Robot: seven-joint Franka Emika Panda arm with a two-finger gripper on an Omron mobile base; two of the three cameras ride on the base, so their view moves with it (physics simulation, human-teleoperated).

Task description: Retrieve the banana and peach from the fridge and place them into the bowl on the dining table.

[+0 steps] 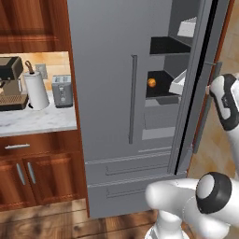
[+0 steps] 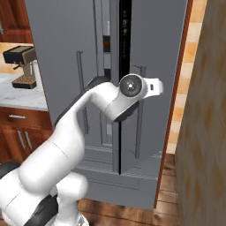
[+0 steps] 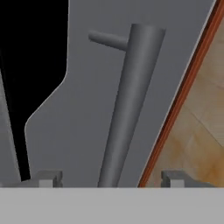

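Closest in the hand view, the gripper (image 3: 111, 178) has its two dark fingertips (image 3: 47, 178) spread wide apart, holding nothing, with the right door's long bar handle (image 3: 129, 105) running up between them; whether the tips touch it cannot be told. Behind the bar lies the grey door face, with a thin red-brown cabinet edge (image 3: 183, 96) and tan wall to its right.

From the left base view, the white arm (image 1: 224, 100) reaches up at the right edge beside the fridge (image 1: 116, 93), whose right door (image 1: 198, 79) stands partly ajar. Through the gap show dark inner shelves (image 1: 165, 45) and white door bins (image 1: 179, 83). On the middle shelf sits the peach (image 1: 151, 82), a small orange ball, near the left door's edge. I cannot make out the banana. The left door is closed, its vertical handle (image 1: 132, 98) upright, with two drawers (image 1: 126, 175) below.

Farther left, a wall counter (image 1: 37, 122) carries a toaster (image 1: 62, 91), a paper towel roll (image 1: 36, 89) and a coffee machine (image 1: 10, 83), over brown cabinets (image 1: 28, 172).
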